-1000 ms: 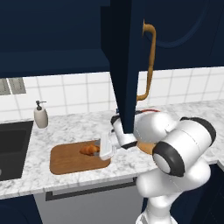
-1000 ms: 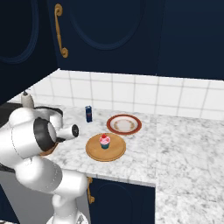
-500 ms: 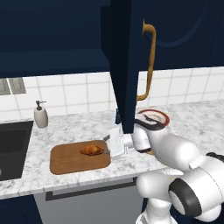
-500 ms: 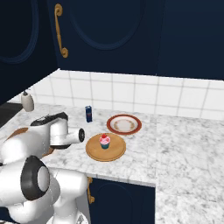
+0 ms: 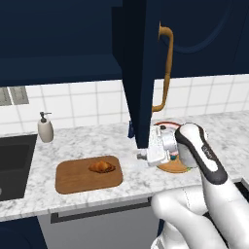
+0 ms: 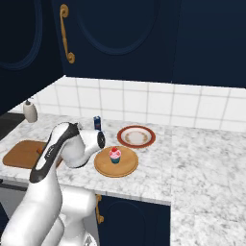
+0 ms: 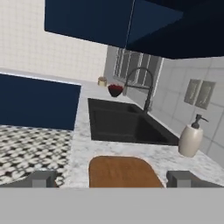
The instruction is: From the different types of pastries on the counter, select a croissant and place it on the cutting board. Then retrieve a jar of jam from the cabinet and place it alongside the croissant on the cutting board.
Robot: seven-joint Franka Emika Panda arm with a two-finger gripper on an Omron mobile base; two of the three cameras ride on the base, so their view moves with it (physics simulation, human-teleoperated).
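Already the croissant (image 5: 101,167) is set on the board (image 5: 73,179), toward its right end, so the first half of the task is judged done. From left in the left base view: sink (image 5: 10,164), soap dispenser (image 5: 45,128) by the wall, board w/ croissant, then the open cabinet door (image 5: 141,73) w/ brass handle (image 5: 166,68) hanging over the counter (image 5: 97,141).

Next comes the gripper (image 5: 144,156), held level beside the door's lower edge, above the counter and right of the board, nothing carried. It is judged still drawing back to the right after the drop, w/ the cabinet interior as next target; the door is open presumably for the jam. No jar is seen, and the cabinet inside isn't shown from these angles.

In the hand view the fingertips (image 7: 41,178) are spread wide w/ only the board between them. Faucet (image 7: 141,85) and a red bowl (image 7: 115,90) past the sink are added by that view.

In the right base view the cupcake (image 6: 115,154) on a round wooden plate (image 6: 129,168), a red-rimmed plate (image 6: 136,136) and a small dark-blue container (image 6: 97,123) at the wall are given; in the left view these are mostly blocked by arm and door.
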